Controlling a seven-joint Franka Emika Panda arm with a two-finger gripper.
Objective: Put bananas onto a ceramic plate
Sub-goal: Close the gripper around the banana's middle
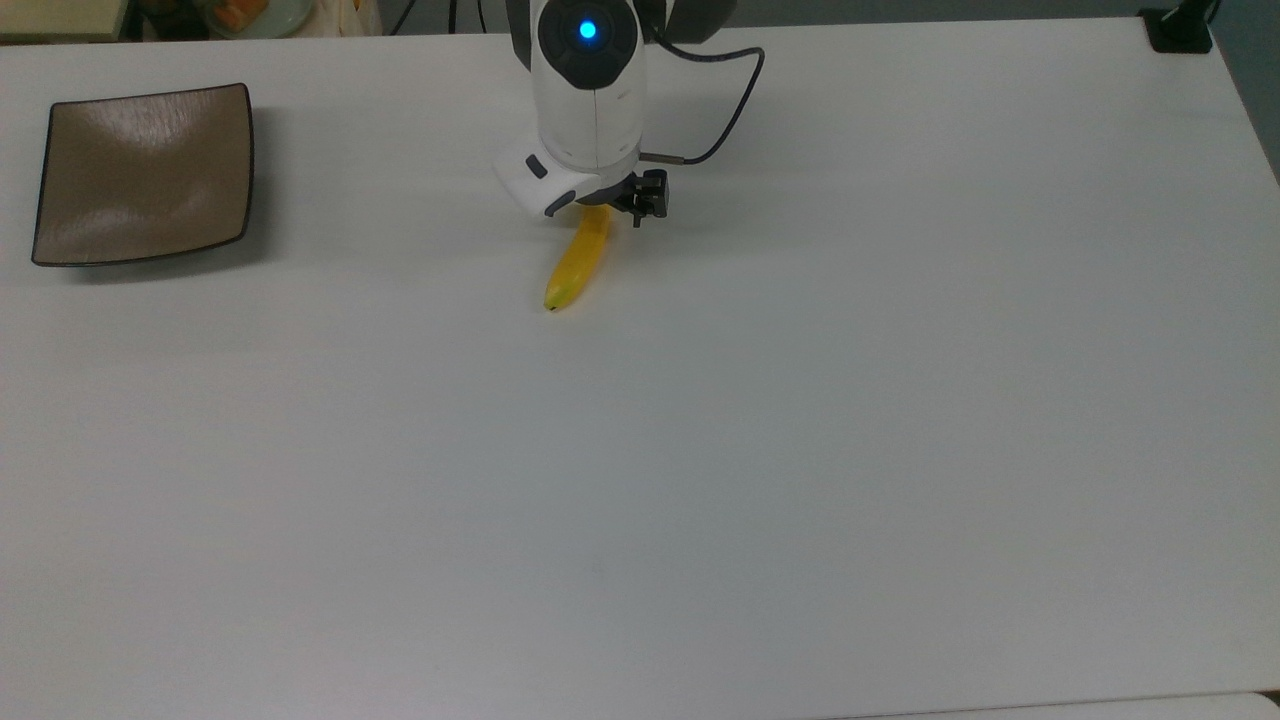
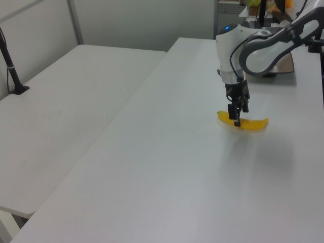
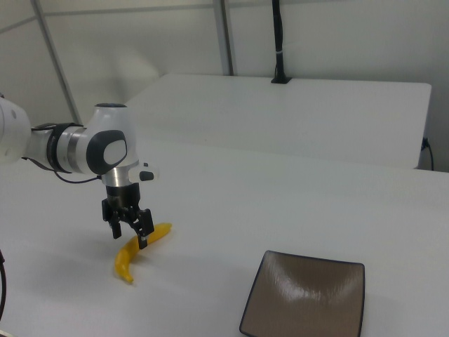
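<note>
The yellow banana (image 1: 574, 266) lies on the white table, curved, its dark-tipped end toward the top view's bottom. My gripper (image 1: 598, 209) has come down over its upper half and is open, one finger on each side of the fruit. In the right view the gripper (image 3: 130, 236) straddles the banana (image 3: 127, 260) close to the tabletop. In the left view the gripper (image 2: 237, 119) straddles the banana (image 2: 254, 124). The square brown-grey ceramic plate (image 1: 141, 175) sits empty at the top view's far left, well apart from the fruit, also seen as the plate (image 3: 305, 296).
The white table (image 1: 800, 450) stretches wide toward the top view's right and bottom. A black cable (image 1: 725, 105) trails from the arm's wrist. A black post base (image 1: 1180, 30) sits at the far right corner. A second white table (image 2: 66, 106) adjoins on the left view's left.
</note>
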